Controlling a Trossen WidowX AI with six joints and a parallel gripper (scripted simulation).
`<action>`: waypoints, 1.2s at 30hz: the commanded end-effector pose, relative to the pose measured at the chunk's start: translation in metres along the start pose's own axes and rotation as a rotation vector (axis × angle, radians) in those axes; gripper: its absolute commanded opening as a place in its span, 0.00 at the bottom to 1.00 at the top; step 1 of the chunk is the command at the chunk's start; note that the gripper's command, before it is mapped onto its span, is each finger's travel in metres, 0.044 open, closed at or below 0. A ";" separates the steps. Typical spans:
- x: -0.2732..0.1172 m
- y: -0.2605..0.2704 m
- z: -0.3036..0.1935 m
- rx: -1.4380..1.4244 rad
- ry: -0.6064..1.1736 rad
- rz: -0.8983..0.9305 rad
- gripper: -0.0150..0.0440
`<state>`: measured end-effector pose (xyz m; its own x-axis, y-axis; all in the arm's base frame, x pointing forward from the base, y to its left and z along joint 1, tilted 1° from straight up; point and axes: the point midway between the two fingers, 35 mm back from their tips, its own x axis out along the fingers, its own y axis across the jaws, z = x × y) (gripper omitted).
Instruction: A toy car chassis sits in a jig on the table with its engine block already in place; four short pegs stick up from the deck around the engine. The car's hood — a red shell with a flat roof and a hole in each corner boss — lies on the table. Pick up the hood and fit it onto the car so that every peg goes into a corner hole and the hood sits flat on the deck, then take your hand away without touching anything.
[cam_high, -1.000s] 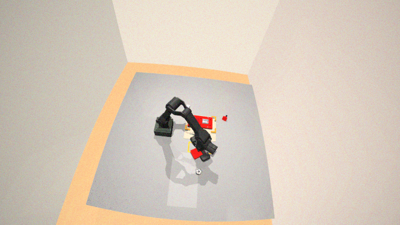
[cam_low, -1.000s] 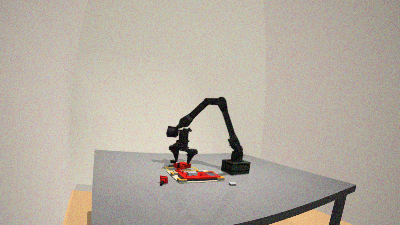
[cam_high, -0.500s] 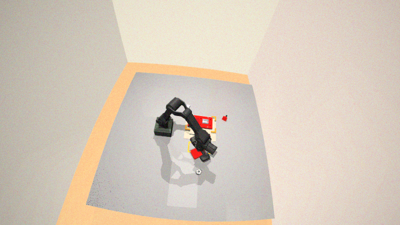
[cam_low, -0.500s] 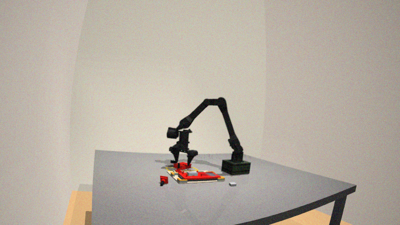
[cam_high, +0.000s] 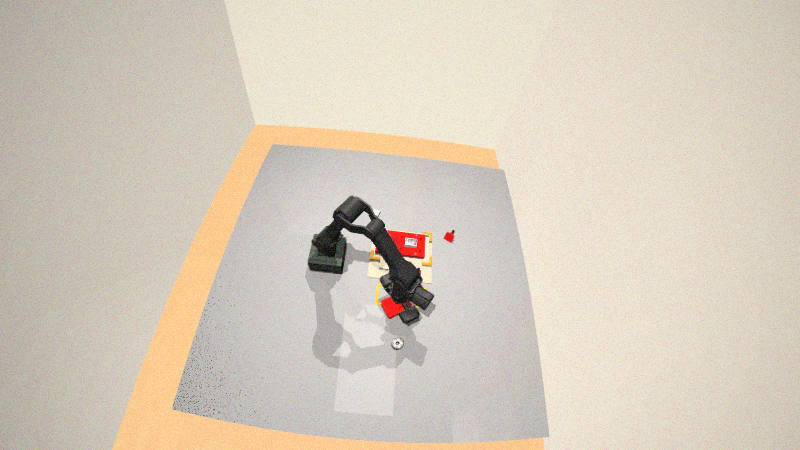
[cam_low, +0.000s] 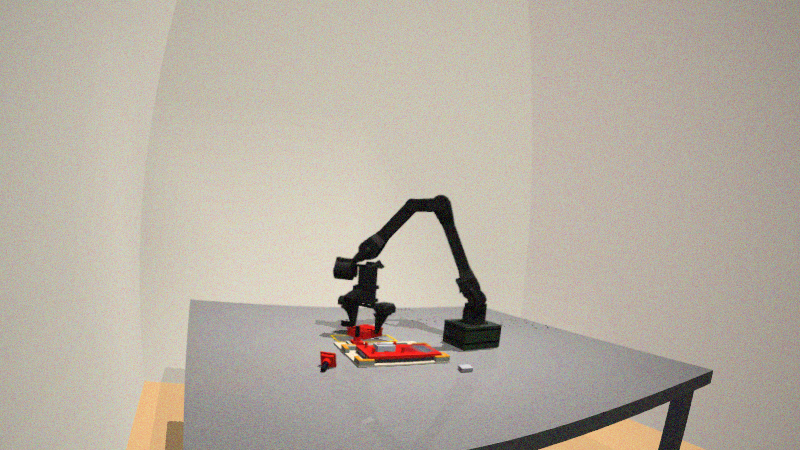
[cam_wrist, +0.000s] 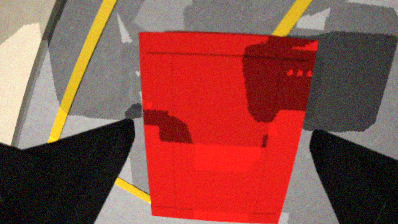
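Observation:
The red hood (cam_high: 392, 307) (cam_low: 366, 331) (cam_wrist: 220, 100) lies flat roof up on the table, turned at an angle and partly over the yellow outline. My gripper (cam_low: 362, 326) (cam_wrist: 222, 133) is open and low over the hood, one finger beyond each long side with a gap on both sides in the wrist view. Nothing is held. The red chassis (cam_high: 398, 240) (cam_low: 422, 353) sits in the jig (cam_high: 425, 274) (cam_low: 364, 363), with the pale engine block (cam_high: 411, 242) (cam_low: 384, 347) on its deck. My forearm hides part of the chassis in the top view. The pegs are too small to make out clearly.
The yellow outline (cam_high: 378, 293) (cam_wrist: 86, 60) is marked beside the jig. A small red part with a black end (cam_high: 449, 236) (cam_low: 328, 359) lies past the chassis. A small white block (cam_high: 376, 212) (cam_low: 464, 368) and a metallic ring (cam_high: 393, 345) also lie on the table.

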<state>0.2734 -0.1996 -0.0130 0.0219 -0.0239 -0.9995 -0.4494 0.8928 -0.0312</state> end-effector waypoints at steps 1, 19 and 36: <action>0.003 0.001 -0.001 -0.002 0.004 0.001 1.00; 0.005 0.000 0.000 0.000 0.000 0.000 0.78; -0.010 0.000 0.000 0.000 0.000 0.001 0.25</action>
<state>0.2701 -0.1972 -0.0126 0.0092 -0.0143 -0.9999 -0.4496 0.8931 -0.0169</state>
